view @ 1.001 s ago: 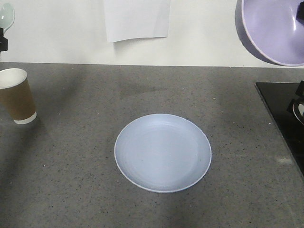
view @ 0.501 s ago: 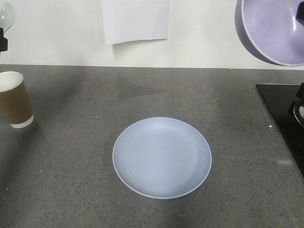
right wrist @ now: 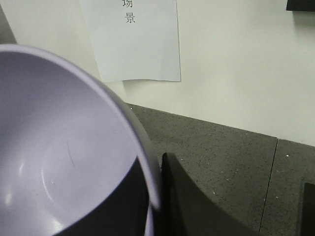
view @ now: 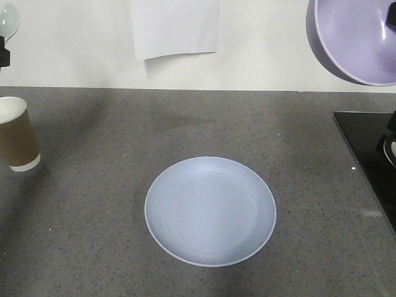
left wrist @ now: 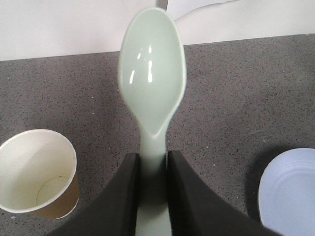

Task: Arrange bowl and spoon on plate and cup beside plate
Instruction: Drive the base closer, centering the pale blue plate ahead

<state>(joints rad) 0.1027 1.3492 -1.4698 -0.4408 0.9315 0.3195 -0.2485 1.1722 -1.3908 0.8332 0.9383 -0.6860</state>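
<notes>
Well to the left of the plate (view: 210,210) and a little nearer the wall, the paper cup (view: 17,134) stands upright on the grey counter (view: 93,235), touching nothing. Higher up, also far left of the plate, our left gripper (left wrist: 152,164) is clamped on the handle of the mint-green spoon (left wrist: 152,73), with one finger on each side. The spoon's long axis runs straight out from the fingers, scoop end leading, and it hangs in the air. The plate itself lies bare on the counter.

Up and to the right of the plate we hold the lavender bowl (view: 359,37) clear of the counter, tipped so its opening faces the front camera. Our right gripper (right wrist: 152,196) pinches its rim: one finger shows outside the wall, and we take the dark shape inside for the other.

We judge the move turns on the bowl hanging high, to the right of the plate and nearer the front camera. The right arm is the nearer one and would need to bring it left, forward and down while levelling it; the spoon could then come in from the left
</notes>
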